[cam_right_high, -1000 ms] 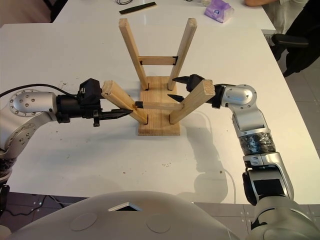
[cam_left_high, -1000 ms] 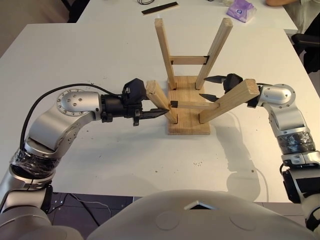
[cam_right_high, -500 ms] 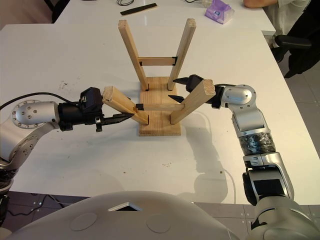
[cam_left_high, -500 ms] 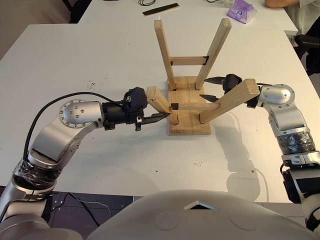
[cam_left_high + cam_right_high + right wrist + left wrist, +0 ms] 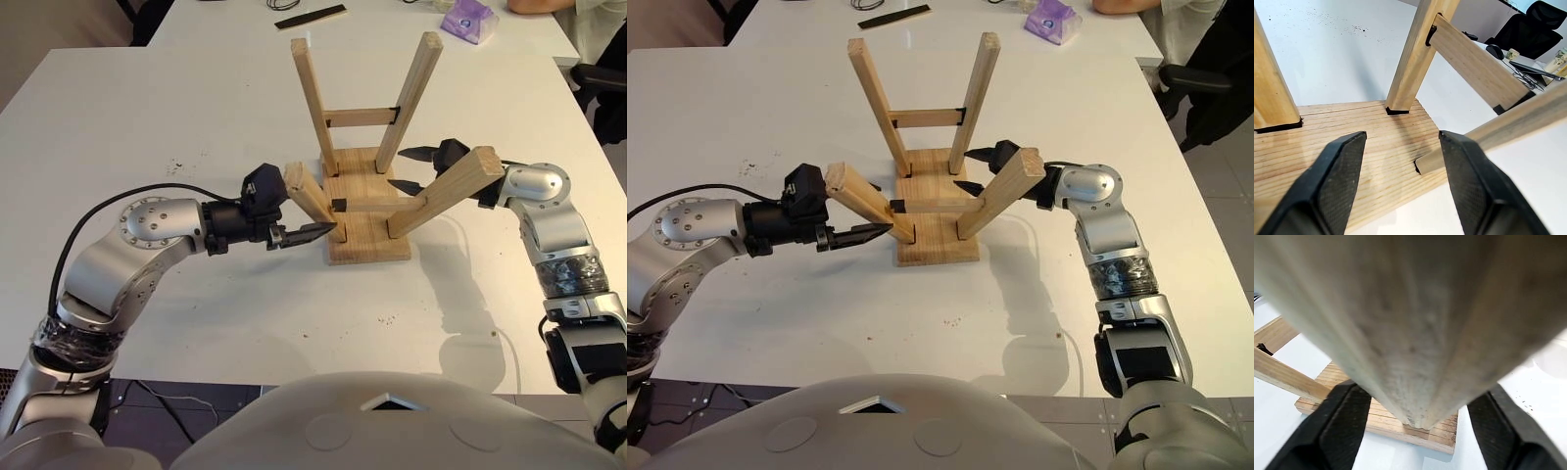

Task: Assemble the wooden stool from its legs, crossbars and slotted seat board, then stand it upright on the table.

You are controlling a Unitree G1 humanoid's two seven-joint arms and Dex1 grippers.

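Note:
The stool lies upside down on the white table, its seat board [image 5: 372,247] flat with four legs slotted in. The two far legs [image 5: 312,103] stand up, joined by a crossbar [image 5: 361,117]. The near left leg [image 5: 306,193] and near right leg [image 5: 449,188] splay outward, with a crossbar [image 5: 370,206] between them. My left gripper [image 5: 315,233] is open beside the near left leg's base, which runs between its fingers [image 5: 1347,423]. My right gripper [image 5: 404,168] is open just behind the near right leg, its fingers [image 5: 1342,186] hovering over the seat board [image 5: 1352,137].
A black strip [image 5: 312,16] and a purple item [image 5: 470,18] lie at the table's far edge. A black chair [image 5: 605,80] stands off the right side. Bare tabletop stretches to the left and in front of the stool.
My left arm has drawn its elbow in and tilted its gripper slightly toward the near edge, staying at the near left leg. The right gripper has barely moved.

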